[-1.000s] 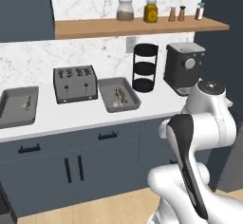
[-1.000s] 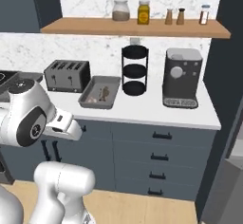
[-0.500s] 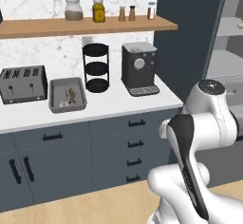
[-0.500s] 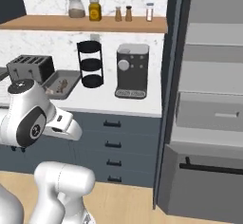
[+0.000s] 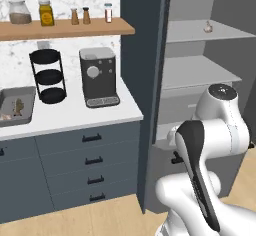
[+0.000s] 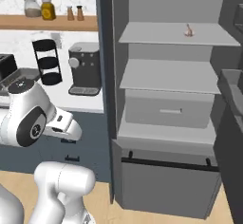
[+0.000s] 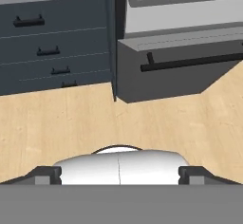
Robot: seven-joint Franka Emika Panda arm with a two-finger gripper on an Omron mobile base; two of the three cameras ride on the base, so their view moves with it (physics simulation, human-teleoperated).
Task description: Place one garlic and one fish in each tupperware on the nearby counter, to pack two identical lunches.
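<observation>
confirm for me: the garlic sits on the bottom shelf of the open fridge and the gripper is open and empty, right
Not quite. The garlic sits on the top shelf of the open fridge, not the bottom one; the right base view shows it plainly. The rest holds: the gripper is open and empty in the hand view.

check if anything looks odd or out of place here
One thing stands out: a lone garlic bulb sits on the top shelf of the open fridge, whose other shelves are bare. On the counter, the tupperware already holds food. Nothing looks spilled or damaged.
</observation>
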